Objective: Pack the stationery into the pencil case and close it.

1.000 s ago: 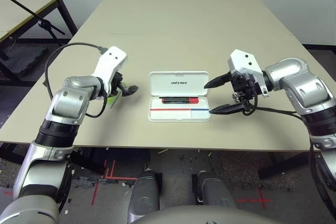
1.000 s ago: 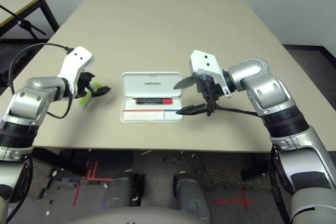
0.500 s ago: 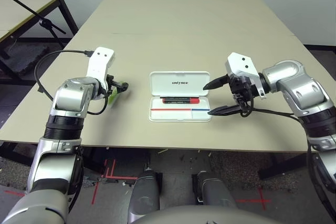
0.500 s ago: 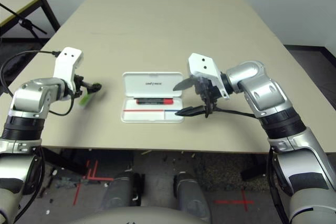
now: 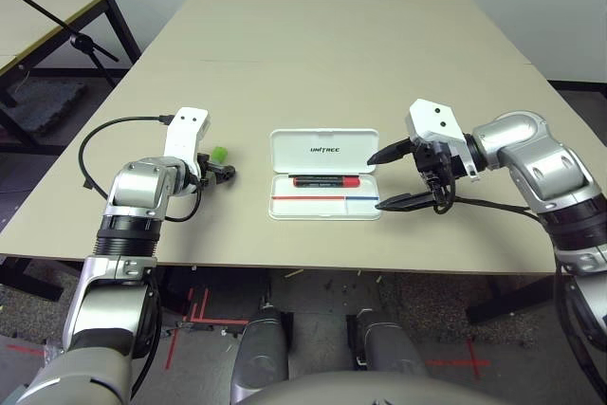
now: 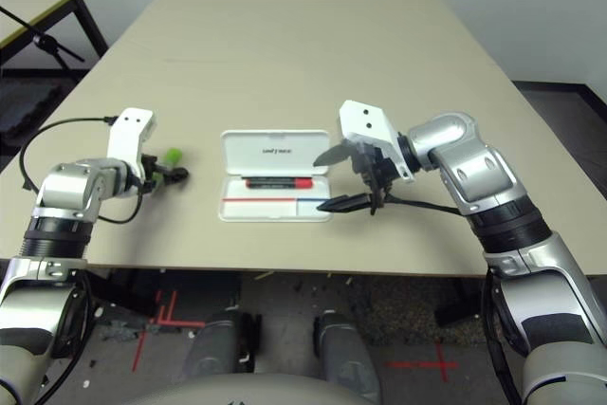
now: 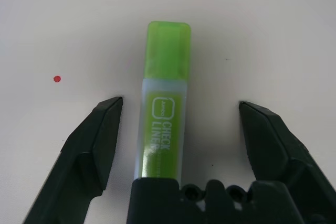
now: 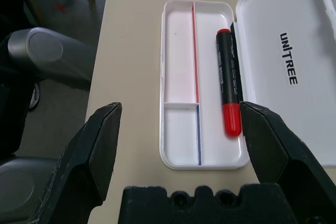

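My left gripper (image 7: 181,100) has shifted slightly toward the table's near edge relative to the earlier frame; the green highlighter (image 7: 164,103), partly hidden then, now shows its green cap past my fingers. My right gripper (image 8: 181,103) is nearly unchanged, beside the pencil case (image 5: 324,209). The case stands open on the table (image 5: 285,73), its lid (image 5: 324,149) folded back on the side away from my body. Its tray is parted by a red and blue line; the marker (image 8: 228,82), black with red ends, lies in the long compartment next to the hinge. The two smaller compartments are empty. The highlighter lies outside the case, on the table to the left, between my left jaws, which stand wide apart and grip nothing. My right jaws are likewise wide apart, holding nothing.
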You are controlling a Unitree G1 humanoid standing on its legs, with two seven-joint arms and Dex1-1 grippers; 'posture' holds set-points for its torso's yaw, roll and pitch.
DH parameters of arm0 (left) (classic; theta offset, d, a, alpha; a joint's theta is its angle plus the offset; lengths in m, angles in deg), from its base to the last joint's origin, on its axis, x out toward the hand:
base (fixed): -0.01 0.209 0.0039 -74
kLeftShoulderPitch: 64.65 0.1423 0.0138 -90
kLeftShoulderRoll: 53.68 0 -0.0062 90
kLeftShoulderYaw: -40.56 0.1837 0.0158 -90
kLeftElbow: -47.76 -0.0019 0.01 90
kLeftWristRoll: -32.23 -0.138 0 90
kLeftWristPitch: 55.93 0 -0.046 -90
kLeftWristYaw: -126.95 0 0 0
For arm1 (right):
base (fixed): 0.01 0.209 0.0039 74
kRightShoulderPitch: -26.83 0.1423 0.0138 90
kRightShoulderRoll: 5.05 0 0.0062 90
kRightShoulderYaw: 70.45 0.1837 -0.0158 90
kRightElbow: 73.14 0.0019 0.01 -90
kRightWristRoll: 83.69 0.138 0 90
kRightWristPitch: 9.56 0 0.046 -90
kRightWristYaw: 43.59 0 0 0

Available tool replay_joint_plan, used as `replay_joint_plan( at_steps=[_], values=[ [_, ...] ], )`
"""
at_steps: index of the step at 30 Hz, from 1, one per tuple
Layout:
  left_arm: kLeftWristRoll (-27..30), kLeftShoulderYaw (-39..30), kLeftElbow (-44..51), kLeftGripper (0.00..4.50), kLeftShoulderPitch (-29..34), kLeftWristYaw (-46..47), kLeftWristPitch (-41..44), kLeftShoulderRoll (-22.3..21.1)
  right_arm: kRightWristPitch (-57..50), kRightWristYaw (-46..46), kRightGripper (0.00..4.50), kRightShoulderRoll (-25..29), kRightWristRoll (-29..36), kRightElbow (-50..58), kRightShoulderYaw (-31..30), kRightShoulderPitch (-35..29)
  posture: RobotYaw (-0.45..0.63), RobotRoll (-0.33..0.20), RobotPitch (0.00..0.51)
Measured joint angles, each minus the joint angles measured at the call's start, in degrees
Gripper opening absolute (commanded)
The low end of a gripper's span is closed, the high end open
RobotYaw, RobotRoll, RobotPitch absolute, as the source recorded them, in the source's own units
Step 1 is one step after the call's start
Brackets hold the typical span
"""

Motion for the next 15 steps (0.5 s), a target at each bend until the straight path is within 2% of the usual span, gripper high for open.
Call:
replay_joint_plan(
  at_steps=[4, 7, 8, 15],
  values=[
    [0.23, 0.18, -0.16, 2.46, 0.0, -0.26, -0.09, -0.04, 0.28, -0.09, 4.5, -0.17, -0.15, -0.06, -0.02, 0.0, 0.03, 0.0, 0.049],
    [0.21, 0.25, -0.28, 1.22, 0.0, -0.3, -0.13, -0.42, 0.54, -0.3, 4.5, -0.22, -0.51, -0.2, -0.03, 0.0, 0.03, 0.0, 0.046],
    [0.21, 0.3, -0.27, 1.07, 0.0, -0.4, -0.14, -0.44, 0.62, -0.36, 4.5, -0.26, -0.57, -0.27, -0.04, -0.01, 0.03, 0.0, 0.045],
    [0.2, 2.88, -0.23, 1.07, 0.45, -3.25, -1.93, -3.35, 1.3, -0.78, 4.5, -0.77, -1.34, -1.3, -0.71, 0.01, 0.03, 0.0, 0.043]
  ],
)
